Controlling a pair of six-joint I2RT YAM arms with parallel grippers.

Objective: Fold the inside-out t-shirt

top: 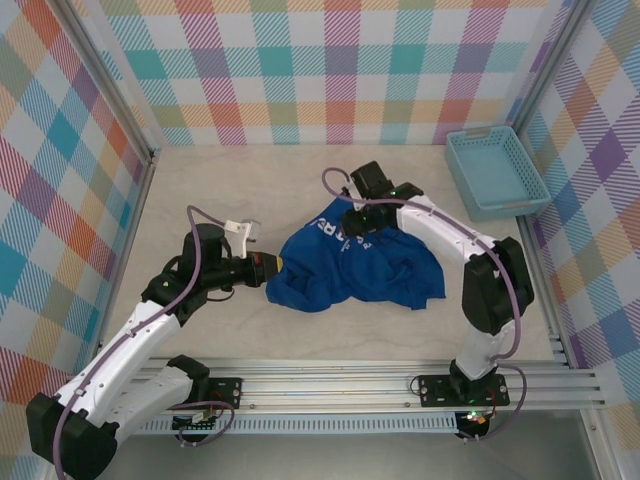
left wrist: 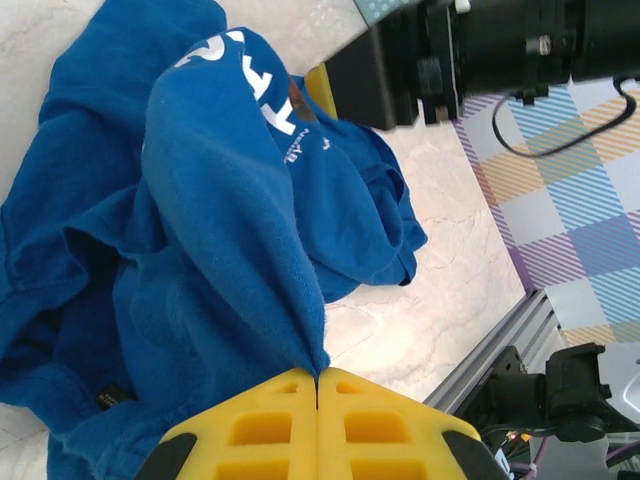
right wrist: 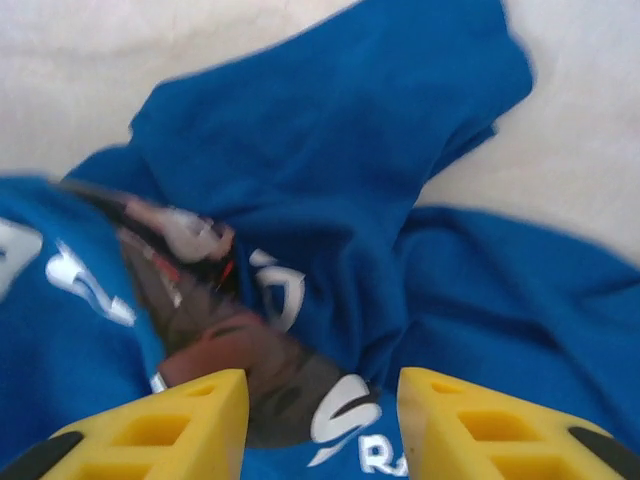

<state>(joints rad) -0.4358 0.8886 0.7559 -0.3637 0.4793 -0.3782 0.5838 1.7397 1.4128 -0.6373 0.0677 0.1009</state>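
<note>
The inside-out t-shirt (top: 350, 265) is a royal-blue crumpled heap with white print in the middle of the table. My left gripper (top: 272, 265) is at its left edge. In the left wrist view its yellow fingertips (left wrist: 317, 378) are pressed together on a pulled-up ridge of the t-shirt (left wrist: 200, 250). My right gripper (top: 355, 222) hovers over the shirt's far, printed part. Seen from the right wrist, that gripper (right wrist: 320, 400) is open, its yellow fingers apart, with printed blue cloth (right wrist: 350, 150) lying just beyond them, blurred.
A light-blue plastic basket (top: 495, 172) stands at the far right against the checked wall. The right arm's black wrist (left wrist: 440, 50) hangs over the shirt's far side. Bare tabletop (top: 200, 180) lies around the shirt. The metal rail (top: 380, 385) runs along the near edge.
</note>
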